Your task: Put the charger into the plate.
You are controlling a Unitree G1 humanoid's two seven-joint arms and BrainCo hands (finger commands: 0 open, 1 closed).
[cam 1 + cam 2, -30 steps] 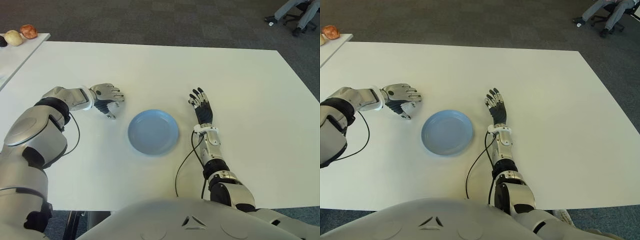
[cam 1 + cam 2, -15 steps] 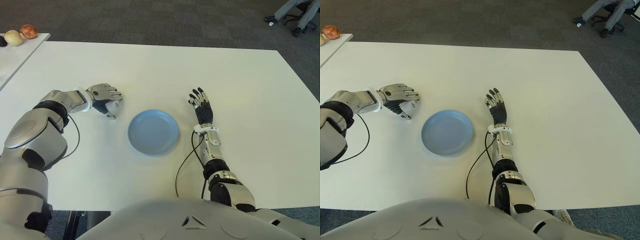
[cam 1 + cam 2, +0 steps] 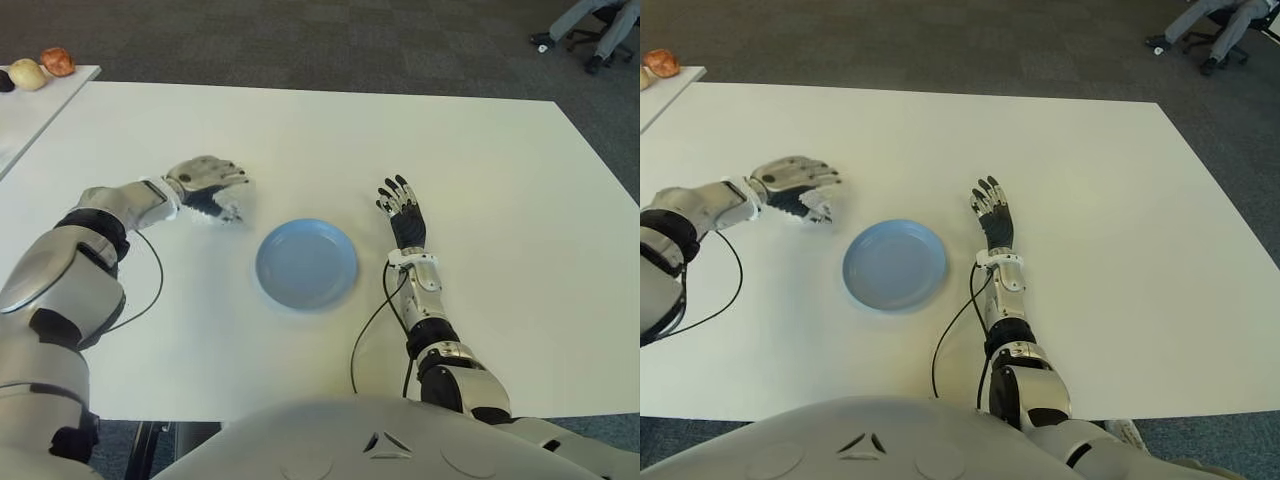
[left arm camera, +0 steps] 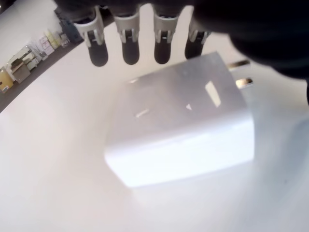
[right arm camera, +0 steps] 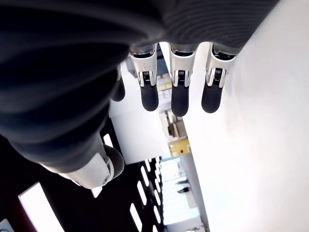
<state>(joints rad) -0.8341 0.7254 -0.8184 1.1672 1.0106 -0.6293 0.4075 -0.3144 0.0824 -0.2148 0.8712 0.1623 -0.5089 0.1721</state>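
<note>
Layout on your table (image 3: 500, 160): plate in the middle, one hand on either side.

You had the plate (image 3: 306, 264) near the table's front centre. Your left hand (image 3: 210, 187) was to the left of it and slightly farther back, with the charger (image 4: 181, 125) in its grasp, apart from the plate. Your right hand (image 3: 403, 212) lay just right of the plate. A second table (image 3: 40, 105) stood off to the far left, with small items (image 3: 42, 68) on it.

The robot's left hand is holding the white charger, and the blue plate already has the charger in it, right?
Not quite: the blue plate holds nothing yet. The left eye view shows it bare, while the left hand grips the white charger beside it.
</note>
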